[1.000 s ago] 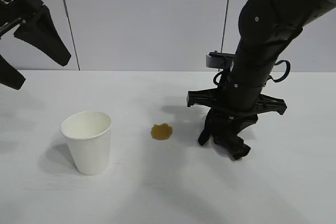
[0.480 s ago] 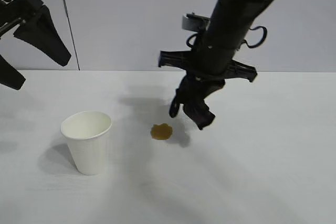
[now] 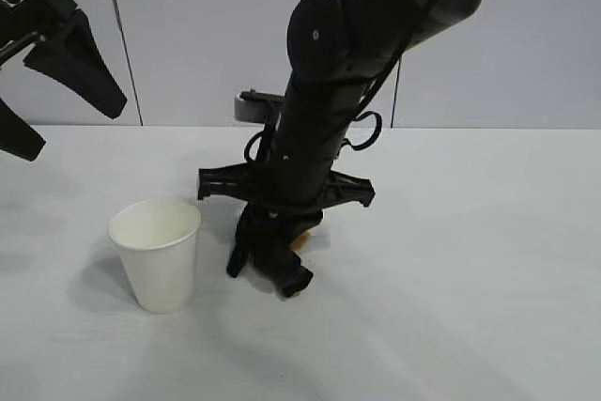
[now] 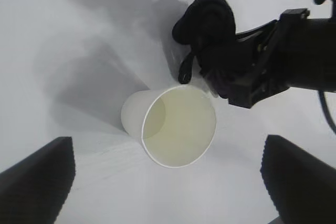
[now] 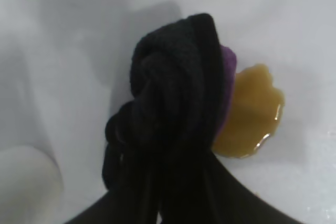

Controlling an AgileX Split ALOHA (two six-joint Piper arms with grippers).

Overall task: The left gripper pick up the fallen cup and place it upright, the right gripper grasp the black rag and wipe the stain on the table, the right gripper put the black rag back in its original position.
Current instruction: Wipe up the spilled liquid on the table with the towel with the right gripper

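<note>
The white cup (image 3: 157, 253) stands upright on the table (image 3: 488, 260), mouth up; the left wrist view shows it (image 4: 173, 127) from above. My left gripper (image 3: 75, 129) hangs open and empty high at the far left, above the cup (image 4: 168, 187). My right gripper (image 3: 268, 265) is shut on the black rag (image 3: 282, 274) and holds it low at the table, just right of the cup. The rag (image 5: 173, 114) covers one edge of the amber stain (image 5: 252, 114). In the exterior view only a sliver of the stain (image 3: 302, 236) shows behind the arm.
The right arm's bulky black body (image 3: 319, 138) leans over the table's middle, close to the cup. A grey panelled wall (image 3: 207, 35) stands behind the table.
The right arm has swung left with the rag, from right of the stain, up over it, and down onto its left edge beside the cup. The left gripper and cup have not moved.
</note>
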